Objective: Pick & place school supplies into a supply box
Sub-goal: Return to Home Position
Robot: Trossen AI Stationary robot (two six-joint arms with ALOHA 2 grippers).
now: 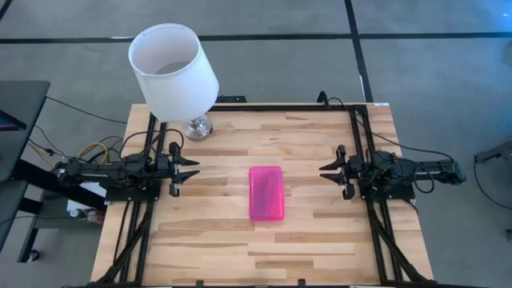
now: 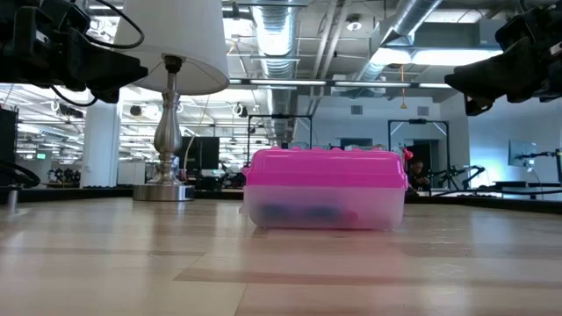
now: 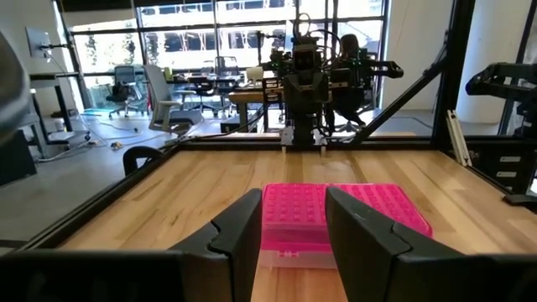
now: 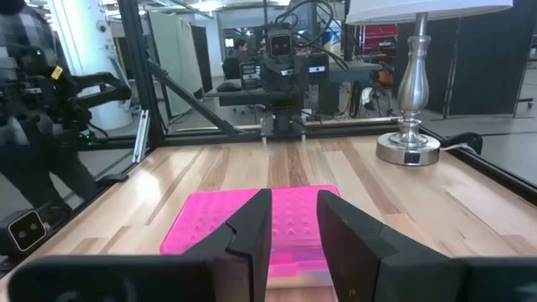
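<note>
We list: box (image 1: 266, 194), pink lid shut, lying mid-table between both arms | left gripper (image 1: 194, 170) over the table's left side, fingers spread, holding nothing | right gripper (image 1: 324, 173) opposite, fingers spread, holding nothing | lamp (image 1: 172, 68) at far-left corner.

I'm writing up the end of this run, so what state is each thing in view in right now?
Left gripper: open, empty, raised on the left.
Right gripper: open, empty, raised on the right.
Supply box: lid shut, lying flat between the two grippers.
School supplies: inside the box, blurred shapes through its clear base.
Lamp: upright, far left.
</note>
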